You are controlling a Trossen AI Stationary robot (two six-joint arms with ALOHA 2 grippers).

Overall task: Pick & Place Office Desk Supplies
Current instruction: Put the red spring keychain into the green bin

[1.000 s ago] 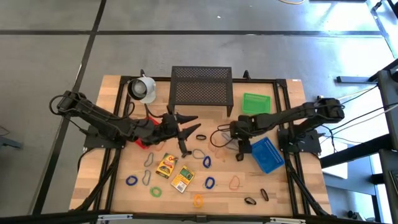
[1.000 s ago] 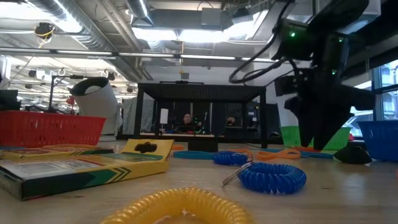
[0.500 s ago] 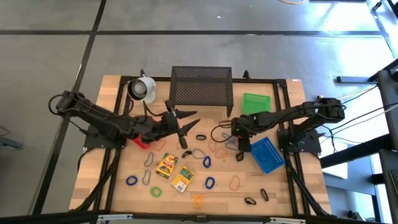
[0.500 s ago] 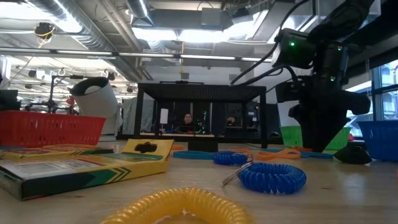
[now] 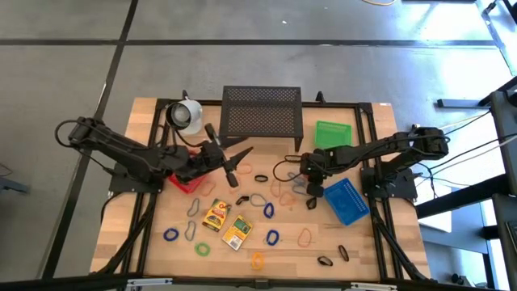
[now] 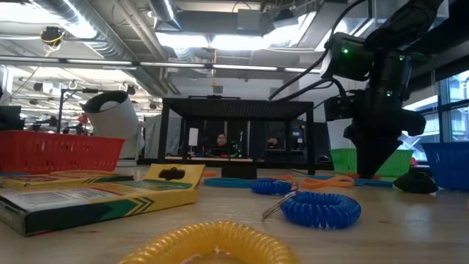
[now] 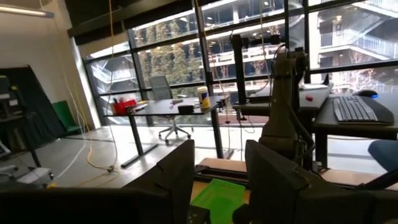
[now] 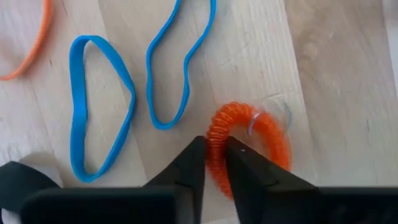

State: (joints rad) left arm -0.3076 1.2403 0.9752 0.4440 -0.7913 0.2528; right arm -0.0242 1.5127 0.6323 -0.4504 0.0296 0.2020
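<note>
Right end effector (image 8: 214, 163) pinches orange coil loop (image 8: 261, 137) between fingertips.

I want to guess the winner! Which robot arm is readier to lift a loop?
Probably the right. Its right gripper is down on the table, fingers pinched on the orange coil loop. The left gripper is raised, open, holding nothing.

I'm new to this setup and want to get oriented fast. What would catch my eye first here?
The right hand, down at the table's middle right, pinches an orange coiled plastic loop beside two flat blue rubber loops. The left hand hovers open above the wooden table, near the white lamp.
</note>
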